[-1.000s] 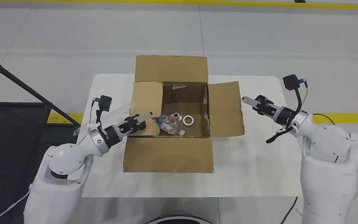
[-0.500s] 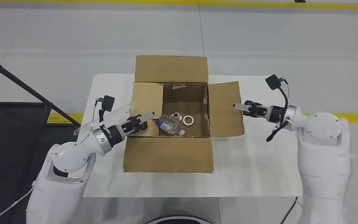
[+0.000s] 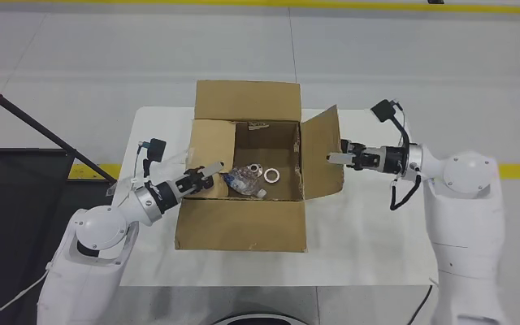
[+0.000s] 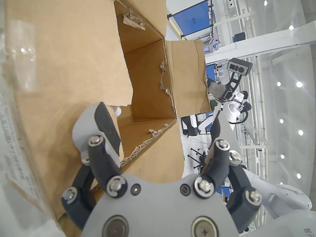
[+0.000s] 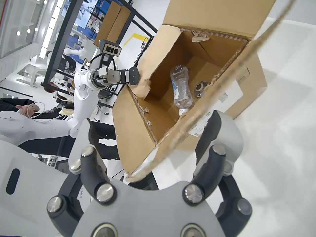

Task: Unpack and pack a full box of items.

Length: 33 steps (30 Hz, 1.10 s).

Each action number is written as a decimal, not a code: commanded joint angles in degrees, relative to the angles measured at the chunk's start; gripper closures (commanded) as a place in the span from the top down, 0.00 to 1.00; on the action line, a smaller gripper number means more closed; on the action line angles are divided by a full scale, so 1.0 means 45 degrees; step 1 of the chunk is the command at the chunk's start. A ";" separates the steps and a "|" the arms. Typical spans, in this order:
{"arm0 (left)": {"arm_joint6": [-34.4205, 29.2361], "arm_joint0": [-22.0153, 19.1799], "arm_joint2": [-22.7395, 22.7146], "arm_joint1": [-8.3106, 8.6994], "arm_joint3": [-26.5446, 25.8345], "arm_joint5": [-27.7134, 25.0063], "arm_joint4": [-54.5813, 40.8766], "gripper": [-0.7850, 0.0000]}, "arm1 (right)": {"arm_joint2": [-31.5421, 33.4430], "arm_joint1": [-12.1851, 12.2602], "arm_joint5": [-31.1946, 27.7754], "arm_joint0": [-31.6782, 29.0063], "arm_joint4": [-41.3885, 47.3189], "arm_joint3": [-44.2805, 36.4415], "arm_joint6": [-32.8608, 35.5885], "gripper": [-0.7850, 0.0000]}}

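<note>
An open cardboard box point(image 3: 244, 223) stands mid-table with its flaps spread. Inside lie a crushed clear plastic bottle point(image 3: 246, 180), a white ring point(image 3: 274, 174) and a smaller metal ring point(image 3: 255, 169). My right gripper point(image 3: 331, 158) is open at the outer edge of the right flap point(image 3: 321, 158), which tilts upward; in the right wrist view that flap edge point(image 5: 246, 52) runs between the fingers of the gripper point(image 5: 158, 127), and the bottle point(image 5: 181, 87) shows beyond. My left gripper point(image 3: 207, 173) is open over the torn left flap point(image 4: 61, 50), one finger point(image 4: 106, 124) resting by the flap's edge.
The white table point(image 3: 374, 244) has bare surface to the right of the box and in front of it. A black stand leg point(image 3: 41, 130) slants past the table's left side, with a dark panel point(image 3: 24, 211) beside the left arm.
My right arm has moved left to the box, and the right flap has risen from lying flat to tilting up. The box has slid slightly left. My left arm has barely moved.
</note>
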 commanded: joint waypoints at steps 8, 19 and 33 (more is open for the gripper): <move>0.0043 -0.0070 -0.0004 0.0070 0.0051 0.0022 -0.0076 1.00 | -0.1622 -0.0048 0.0157 0.0519 0.0099 -0.0339 -0.0785 1.00; 0.0310 -0.0137 -0.0260 0.0137 0.0044 -0.0144 -0.0657 1.00 | -0.4453 -0.0363 0.0472 0.1599 -0.1290 0.0578 -0.2216 1.00; -0.2191 0.1003 -0.3128 0.0522 0.0523 -0.1560 -0.2417 1.00 | -0.5927 -0.0520 0.0993 0.2197 -0.3070 0.1241 -0.3702 1.00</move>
